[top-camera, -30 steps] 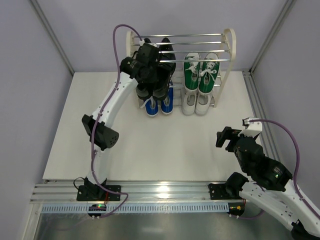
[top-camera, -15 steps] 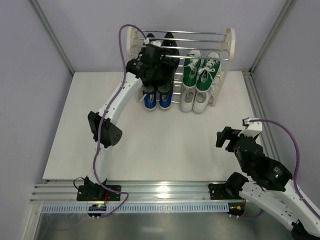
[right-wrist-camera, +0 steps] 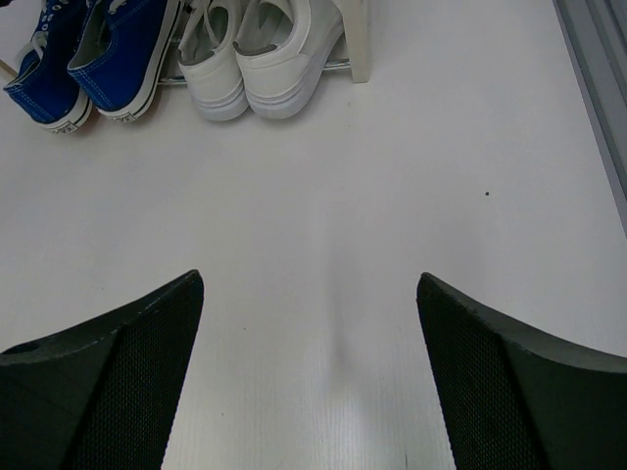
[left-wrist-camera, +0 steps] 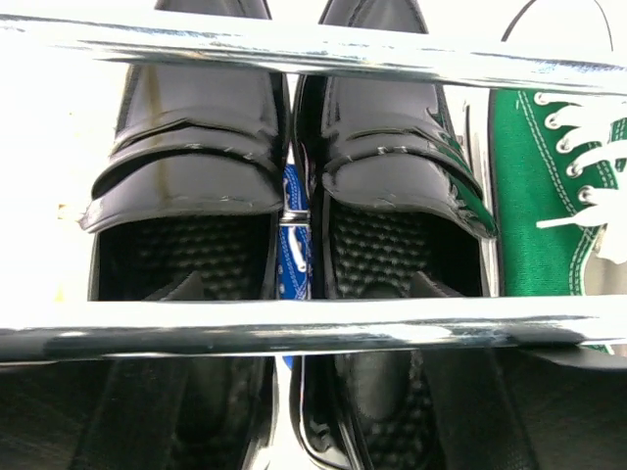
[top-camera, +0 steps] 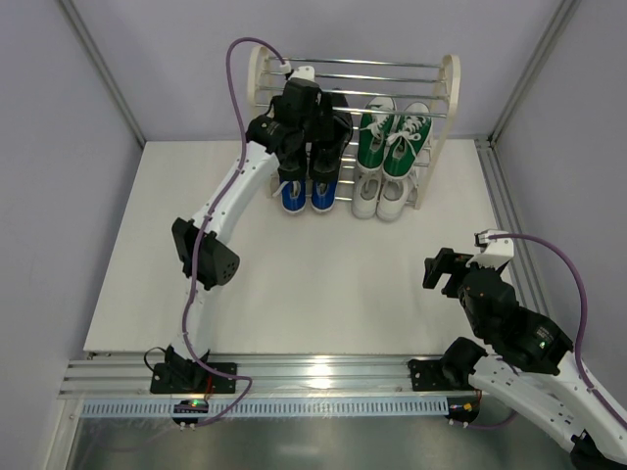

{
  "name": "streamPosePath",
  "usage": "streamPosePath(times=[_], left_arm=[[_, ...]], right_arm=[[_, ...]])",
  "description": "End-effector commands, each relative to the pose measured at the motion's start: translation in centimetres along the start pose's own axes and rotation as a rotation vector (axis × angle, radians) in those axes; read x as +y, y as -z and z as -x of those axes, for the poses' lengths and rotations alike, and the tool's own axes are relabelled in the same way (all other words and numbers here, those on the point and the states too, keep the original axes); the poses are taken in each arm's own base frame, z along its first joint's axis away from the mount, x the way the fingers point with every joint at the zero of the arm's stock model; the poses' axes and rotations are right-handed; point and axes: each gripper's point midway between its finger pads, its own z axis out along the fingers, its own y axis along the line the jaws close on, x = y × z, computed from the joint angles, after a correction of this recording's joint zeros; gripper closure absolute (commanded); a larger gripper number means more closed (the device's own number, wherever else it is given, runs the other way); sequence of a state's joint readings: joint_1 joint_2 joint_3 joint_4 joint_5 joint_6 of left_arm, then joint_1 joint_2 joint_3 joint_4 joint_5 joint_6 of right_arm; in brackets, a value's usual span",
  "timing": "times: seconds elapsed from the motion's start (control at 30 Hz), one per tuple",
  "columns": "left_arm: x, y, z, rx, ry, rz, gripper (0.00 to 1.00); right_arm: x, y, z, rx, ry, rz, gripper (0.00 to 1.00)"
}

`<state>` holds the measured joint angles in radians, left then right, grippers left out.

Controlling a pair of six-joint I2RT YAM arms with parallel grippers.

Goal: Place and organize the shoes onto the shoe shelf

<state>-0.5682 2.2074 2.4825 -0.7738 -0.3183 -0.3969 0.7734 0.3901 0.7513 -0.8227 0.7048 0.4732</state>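
Note:
The shoe shelf (top-camera: 451, 83) stands at the table's far edge. Two glossy black shoes (top-camera: 337, 132) lie side by side on its upper rods (left-wrist-camera: 313, 44), toes to the back. My left gripper (top-camera: 310, 147) hangs over their heels and is open. One fingertip (left-wrist-camera: 181, 292) sits in the left black shoe (left-wrist-camera: 191, 147), the other in the right one (left-wrist-camera: 387, 137). Green sneakers (top-camera: 392, 137) fill the upper tier's right. Blue sneakers (top-camera: 309, 194) and white sneakers (top-camera: 382, 201) sit below. My right gripper (top-camera: 441, 269) is open over bare table (right-wrist-camera: 309, 294).
Grey walls close in the white table (top-camera: 196, 294) on three sides, with metal posts at the corners. The right wrist view shows the blue sneakers (right-wrist-camera: 98, 49), the white sneakers (right-wrist-camera: 260, 49) and the shelf's foot (right-wrist-camera: 355, 39) ahead.
My left gripper carried the black shoes up and back onto the upper tier, then opened and let go of them. The right arm has not moved.

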Motion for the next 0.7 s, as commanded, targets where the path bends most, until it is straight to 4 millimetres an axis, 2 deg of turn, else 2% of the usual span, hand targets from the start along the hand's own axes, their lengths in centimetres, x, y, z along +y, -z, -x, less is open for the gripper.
streamPosePath(times=[0.0, 0.13, 0.17, 0.23, 0.3, 0.33, 0.37, 0.4, 0.47, 0.5, 0.6, 0.63, 0.67], left_arm=[[0.4, 3.1, 5.6, -0.159, 0.028, -0.007, 0.13], [0.5, 5.1, 6.9, -0.195, 0.024, -0.001, 0.08], [0.6, 5.4, 6.7, -0.194, 0.016, 0.007, 0.07], [0.3, 7.7, 8.4, -0.253, 0.013, -0.005, 0.05], [0.1, 8.7, 8.7, -0.275, 0.008, -0.01, 0.04], [0.1, 10.6, 9.9, -0.311, 0.022, -0.021, 0.02], [0.1, 11.3, 10.2, -0.322, 0.027, -0.028, 0.02], [0.5, 12.8, 10.9, -0.346, 0.036, -0.036, 0.02], [1.4, 13.9, 11.4, -0.373, 0.053, -0.008, 0.0], [2.1, 14.4, 11.3, -0.38, 0.059, 0.014, 0.0], [4.8, 15.3, 8.9, -0.355, 0.105, 0.082, 0.0], [6.0, 15.4, 6.3, -0.311, 0.108, 0.097, 0.0], [7.1, 15.2, 5.2, -0.294, 0.129, 0.104, 0.0]], right_arm=[[0.1, 0.1, 0.8, -0.035, -0.02, 0.005, 0.1], [0.0, 0.1, 0.7, -0.034, -0.02, 0.001, 0.1], [0.0, 0.1, 0.7, -0.034, -0.021, -0.001, 0.1], [0.0, 0.1, 0.7, -0.034, -0.023, -0.003, 0.09], [-0.1, 0.0, 0.7, -0.033, -0.023, -0.008, 0.07], [-0.1, 0.1, 0.9, -0.035, -0.026, -0.009, 0.07], [-0.1, 0.0, 1.0, -0.033, -0.025, -0.013, 0.06], [0.0, 0.0, 1.0, -0.033, -0.028, -0.013, 0.06], [0.1, 0.0, 1.5, -0.038, -0.032, -0.021, 0.05], [-0.1, 0.0, 1.7, -0.044, -0.04, -0.033, 0.04], [0.1, 0.0, 2.7, -0.071, -0.087, -0.044, 0.0], [-0.1, -0.1, 2.9, -0.087, -0.103, -0.061, 0.0], [-0.1, -0.3, 3.2, -0.104, -0.125, -0.069, 0.0]])
